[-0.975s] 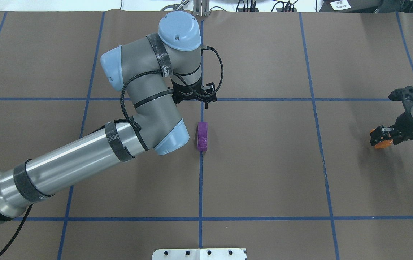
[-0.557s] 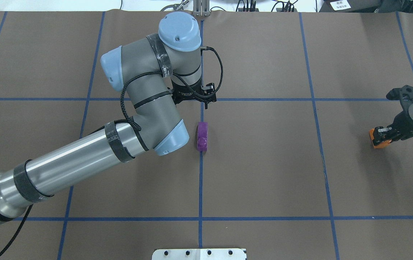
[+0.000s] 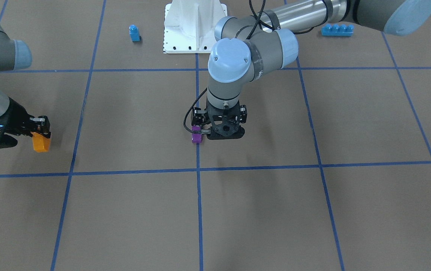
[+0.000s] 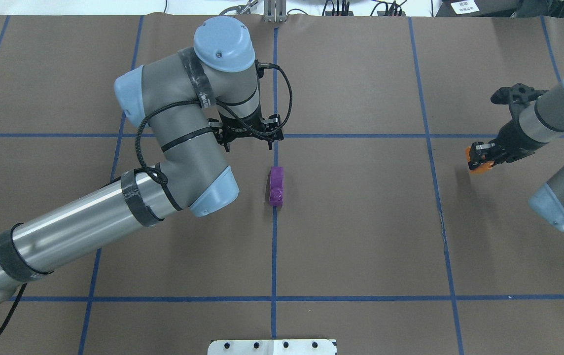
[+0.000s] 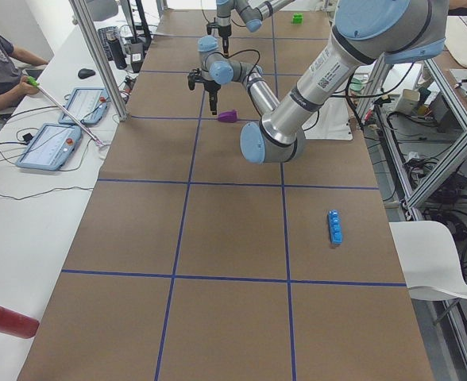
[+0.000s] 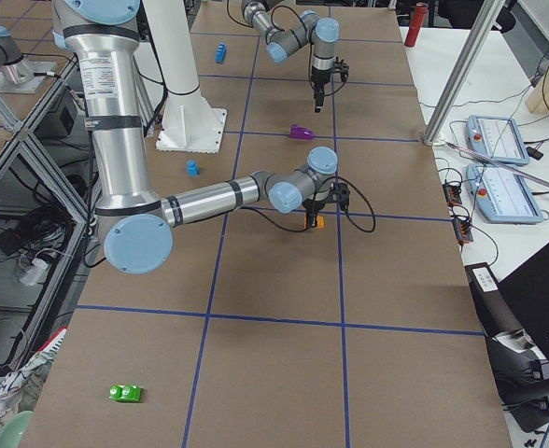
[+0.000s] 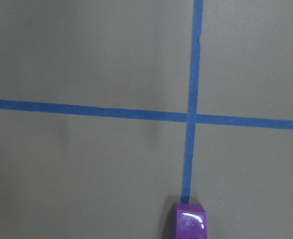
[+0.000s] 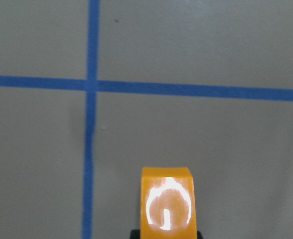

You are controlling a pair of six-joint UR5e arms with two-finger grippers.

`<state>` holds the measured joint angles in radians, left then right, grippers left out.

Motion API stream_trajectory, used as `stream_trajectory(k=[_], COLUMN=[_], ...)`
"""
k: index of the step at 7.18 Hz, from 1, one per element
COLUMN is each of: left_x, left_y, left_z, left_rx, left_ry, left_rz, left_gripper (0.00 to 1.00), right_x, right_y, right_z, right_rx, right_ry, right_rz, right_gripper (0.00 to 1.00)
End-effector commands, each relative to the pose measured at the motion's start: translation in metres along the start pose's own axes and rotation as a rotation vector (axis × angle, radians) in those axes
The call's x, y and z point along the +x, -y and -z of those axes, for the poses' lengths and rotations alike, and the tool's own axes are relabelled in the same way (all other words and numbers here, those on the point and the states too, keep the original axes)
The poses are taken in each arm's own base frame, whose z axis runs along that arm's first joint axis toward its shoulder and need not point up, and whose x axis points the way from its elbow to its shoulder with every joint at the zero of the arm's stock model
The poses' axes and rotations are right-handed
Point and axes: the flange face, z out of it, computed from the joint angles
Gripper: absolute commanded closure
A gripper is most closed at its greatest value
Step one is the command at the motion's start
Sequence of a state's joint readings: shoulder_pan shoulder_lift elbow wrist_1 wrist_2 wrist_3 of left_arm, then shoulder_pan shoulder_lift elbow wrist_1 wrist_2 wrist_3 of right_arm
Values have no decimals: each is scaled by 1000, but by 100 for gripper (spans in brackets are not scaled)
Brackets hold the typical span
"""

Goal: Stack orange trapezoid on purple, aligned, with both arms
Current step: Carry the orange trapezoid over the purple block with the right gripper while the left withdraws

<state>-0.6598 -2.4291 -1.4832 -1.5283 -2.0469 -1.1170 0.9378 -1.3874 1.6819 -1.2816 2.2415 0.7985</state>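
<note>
Pickup looks done; the stack itself has not started. Your right gripper (image 3: 41,128) is clamped on the small glossy orange plastic trapezoid block (image 3: 41,144), gripped from above. In the right wrist view the block sits at the bottom edge with only brown paper and tape lines ahead of it. It is out toward the right end of the brown paper-covered table (image 4: 361,222), well apart from the target, and I can't say for sure that it is clear of the paper. The small glossy purple plastic sloped block (image 4: 276,185) lies free on the centre blue tape line, lengthwise along it, stud up, with nothing touching it. Your left gripper (image 3: 223,134) hangs pointing down over the tape crossing just beyond the purple block, not on it. Its fingers are parted. By my reckoning 3 steps are left: move the left arm away from the purple block, carry the orange block to centre, then match the slopes and press it onto the stud.
</note>
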Motion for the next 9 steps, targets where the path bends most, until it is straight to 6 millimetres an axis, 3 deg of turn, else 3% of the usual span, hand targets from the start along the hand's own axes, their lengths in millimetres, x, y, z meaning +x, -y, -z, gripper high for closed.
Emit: stream_trajectory(k=[1, 3, 4, 5, 7, 9], left_x=[-89, -153, -174, -189, -193, -192], left_y=[-21, -24, -21, -18, -16, -18], left_z=[7, 6, 3, 0, 2, 4], left_rx=[21, 26, 26, 23, 28, 30], left_ry=[5, 35, 53, 68, 68, 63], left_rz=[-79, -117, -118, -120, -117, -115], left_gripper=[1, 1, 1, 1, 1, 1], right_x=[-166, -310, -363, -400, -421, -424], right_y=[2, -19, -32, -43, -47, -53], right_z=[4, 13, 7, -4, -11, -18], right_rx=[-16, -57, -64, -39, -49, -62], right_ry=[28, 35, 32, 14, 13, 5], right_rz=[-42, -77, -70, -57, -36, -27], right_gripper=[100, 100, 100, 100, 100, 100])
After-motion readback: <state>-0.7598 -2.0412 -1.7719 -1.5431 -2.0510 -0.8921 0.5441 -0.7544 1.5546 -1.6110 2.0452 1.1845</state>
